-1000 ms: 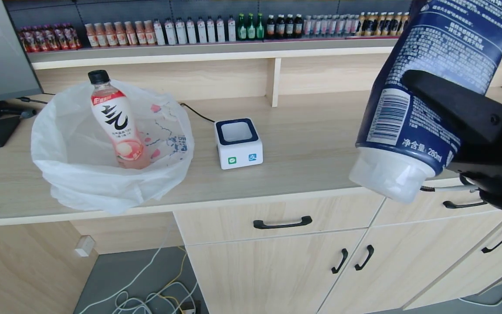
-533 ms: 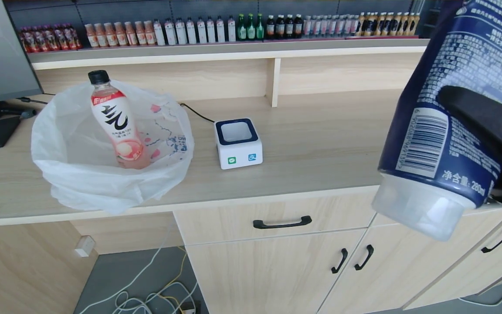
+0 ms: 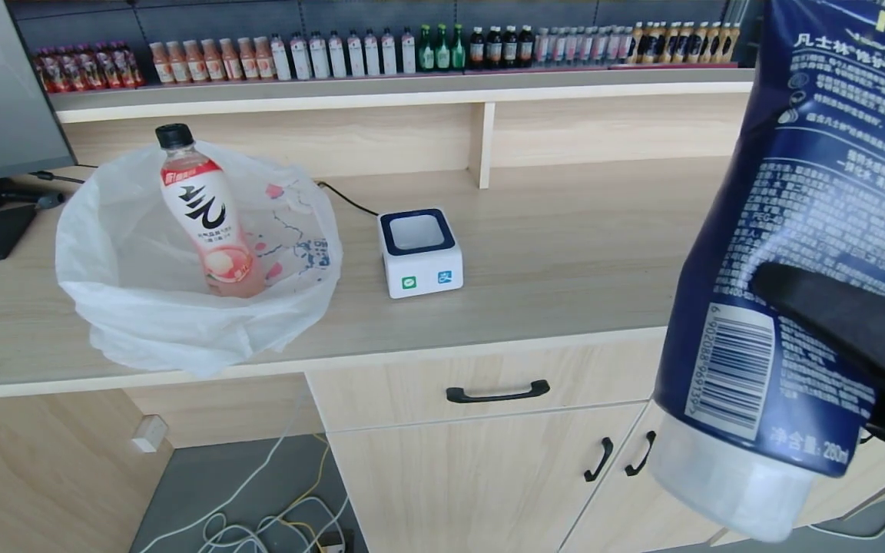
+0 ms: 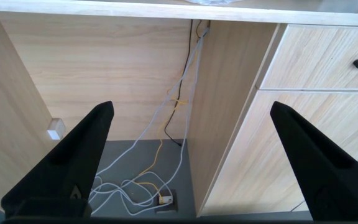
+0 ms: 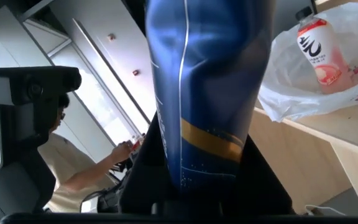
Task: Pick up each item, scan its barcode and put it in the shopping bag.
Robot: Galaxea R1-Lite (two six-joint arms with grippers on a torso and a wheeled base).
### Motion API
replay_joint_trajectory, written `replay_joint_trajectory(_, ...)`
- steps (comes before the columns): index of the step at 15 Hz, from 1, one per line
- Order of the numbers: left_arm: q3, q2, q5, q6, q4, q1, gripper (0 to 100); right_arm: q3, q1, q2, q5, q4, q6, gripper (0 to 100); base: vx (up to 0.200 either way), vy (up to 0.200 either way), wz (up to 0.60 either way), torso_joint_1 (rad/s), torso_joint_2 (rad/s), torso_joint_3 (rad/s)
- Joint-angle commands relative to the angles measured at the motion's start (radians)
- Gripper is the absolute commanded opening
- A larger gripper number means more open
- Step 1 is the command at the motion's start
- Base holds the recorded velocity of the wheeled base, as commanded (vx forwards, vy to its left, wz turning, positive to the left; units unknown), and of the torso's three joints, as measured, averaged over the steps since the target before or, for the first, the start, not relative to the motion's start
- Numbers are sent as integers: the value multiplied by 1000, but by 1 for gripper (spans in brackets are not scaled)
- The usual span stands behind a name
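Blue tube: its upper end cut off.

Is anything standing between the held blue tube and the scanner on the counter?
Nothing visible does. The blue tube is held cap-down at the right; bare counter lies between it and the scanner. The shopping bag sits beyond the scanner, left.

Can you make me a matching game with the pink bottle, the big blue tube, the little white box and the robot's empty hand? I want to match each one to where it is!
Things
1. pink drink bottle with a black cap
2. dark blue squeeze tube with a clear cap
3. white square scanner box with a dark blue top
4. left gripper

Places
A. sitting straight on the wooden counter
B. open, low down, above loose cables on the floor
C. standing in the white plastic shopping bag
D. clamped in the right gripper

Pairs: 1-C, 2-D, 3-A, 4-B
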Motion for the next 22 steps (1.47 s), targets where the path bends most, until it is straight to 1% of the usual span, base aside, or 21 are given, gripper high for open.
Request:
replay_joint_trajectory(1,0,0,0,0,0,0,100,27,1,3,0,-1,3,0,0,0,0,0,0,0)
replay_joint_trajectory(9,0,0,0,0,0,0,100,37,1,0,2,-1,9,0,0,0,0,0,0,0)
replay_joint_trajectory(12,0,0,0,0,0,0,100,45,1,-13,2,-1,-18,0,0,0,0,0,0,0)
replay_joint_trajectory(14,0,0,0,0,0,0,100,60,1,-20,3,-1,-57,0,0,0,0,0,0,0)
replay_joint_trajectory(17,0,0,0,0,0,0,100,117,1,-47,3,-1,-121,0,0,0,0,0,0,0)
replay_joint_trajectory(18,0,0,0,0,0,0,100,154,1,-58,3,-1,-173,0,0,0,0,0,0,0)
replay_joint_trajectory(20,0,0,0,0,0,0,100,186,-1,-63,0,-1,-274,0,0,0,0,0,0,0)
replay_joint_trajectory(22,0,0,0,0,0,0,100,188,-12,-73,-4,-1,-327,0,0,0,0,0,0,0)
